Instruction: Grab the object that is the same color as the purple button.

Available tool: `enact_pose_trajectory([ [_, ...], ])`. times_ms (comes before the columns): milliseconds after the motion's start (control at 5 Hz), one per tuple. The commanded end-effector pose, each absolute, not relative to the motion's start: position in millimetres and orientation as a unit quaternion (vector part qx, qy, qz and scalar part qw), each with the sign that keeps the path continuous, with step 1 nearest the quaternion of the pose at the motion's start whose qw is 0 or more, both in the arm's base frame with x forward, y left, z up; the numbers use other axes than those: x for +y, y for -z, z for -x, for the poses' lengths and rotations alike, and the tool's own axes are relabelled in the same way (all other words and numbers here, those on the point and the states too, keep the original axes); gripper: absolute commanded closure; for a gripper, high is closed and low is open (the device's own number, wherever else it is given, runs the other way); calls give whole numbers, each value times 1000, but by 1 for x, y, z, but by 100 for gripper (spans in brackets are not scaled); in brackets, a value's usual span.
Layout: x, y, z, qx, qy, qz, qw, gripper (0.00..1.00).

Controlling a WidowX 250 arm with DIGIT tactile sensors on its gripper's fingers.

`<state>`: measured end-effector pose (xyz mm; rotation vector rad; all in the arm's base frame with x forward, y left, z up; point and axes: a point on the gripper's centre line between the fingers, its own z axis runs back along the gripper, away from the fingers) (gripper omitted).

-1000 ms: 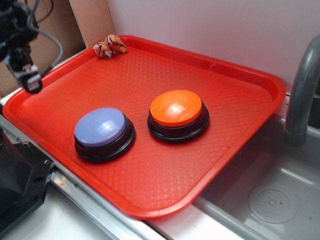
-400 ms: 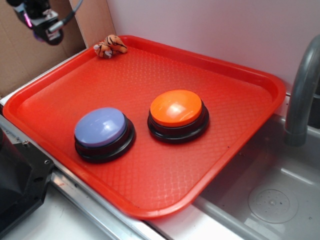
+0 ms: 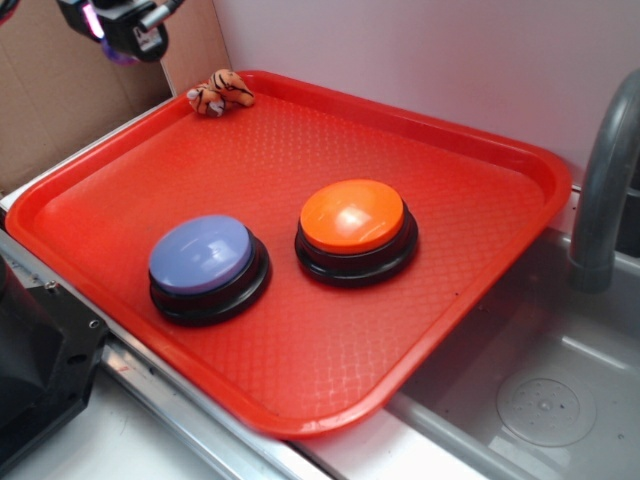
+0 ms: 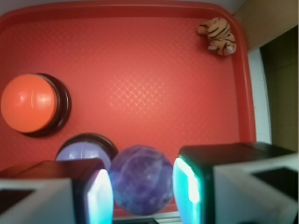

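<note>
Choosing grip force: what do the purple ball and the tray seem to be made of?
Purple ball: looks like polished glass or stone, glossy with marbled veins; cannot tell which. Tray: seemingly moulded red plastic, with a textured diamond-pattern surface and smooth raised rim.

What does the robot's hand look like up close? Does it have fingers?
The hand has two chunky black fingers, blocky and squared off, with pale grey parts at the edges of the wrist view. Their inner pads glow light teal. From the exterior view the hand looks black with small silver bits and a pink-purple glint.
</note>
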<state>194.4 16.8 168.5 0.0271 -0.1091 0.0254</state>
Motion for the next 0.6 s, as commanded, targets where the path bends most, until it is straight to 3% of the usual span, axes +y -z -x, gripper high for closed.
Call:
enact_pose_trajectory([
  [0,4,-183,-242,-75,-12,-1,997,100],
  [200,2,-178,-248,-71,-15,9,997,100],
  [400,5,-175,-245,-69,-25,-16,997,100],
])
